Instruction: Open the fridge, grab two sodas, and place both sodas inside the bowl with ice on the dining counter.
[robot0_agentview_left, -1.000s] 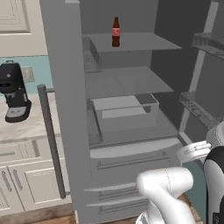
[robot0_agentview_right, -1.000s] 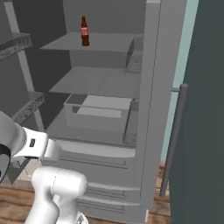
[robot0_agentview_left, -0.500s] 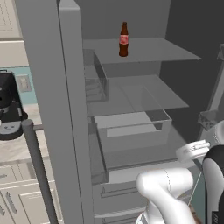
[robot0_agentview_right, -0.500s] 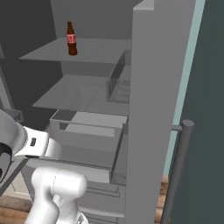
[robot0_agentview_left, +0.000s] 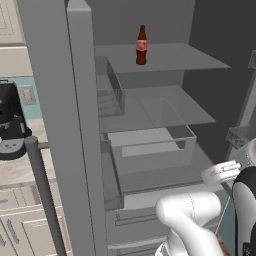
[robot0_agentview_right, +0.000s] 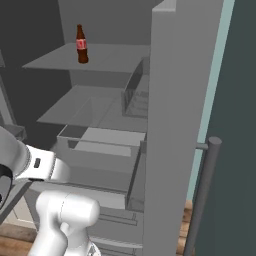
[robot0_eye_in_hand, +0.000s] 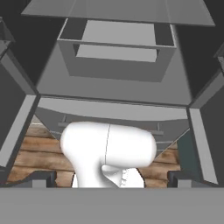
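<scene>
The fridge (robot0_agentview_left: 55, 125) (robot0_agentview_right: 175, 125) stands with both doors swung wide, its grey shelves bare to me. One soda (robot0_agentview_left: 141, 46) (robot0_agentview_right: 81, 44), a dark bottle with a red label, stands upright on the top shelf. In the hand view my gripper (robot0_eye_in_hand: 111, 180) is open, its dark fingertips (robot0_eye_in_hand: 43, 178) far apart with nothing between them. It hangs well back from the fridge (robot0_eye_in_hand: 118, 83), facing the crisper drawer and lower drawers. The bowl with ice and the dining counter are out of view.
A clear crisper drawer (robot0_agentview_left: 150, 145) (robot0_agentview_right: 100, 145) sits pushed in below the shelves. Long bar handles (robot0_agentview_left: 42, 195) (robot0_agentview_right: 202, 195) jut from the open doors on both sides. A black coffee machine (robot0_agentview_left: 10, 130) stands on the wall counter at left. Wooden floor (robot0_eye_in_hand: 39, 148) lies below.
The whole picture has shifted and the fridge interior has grown larger: the base has driven closer. The soda stays on its shelf and the gripper stays open.
</scene>
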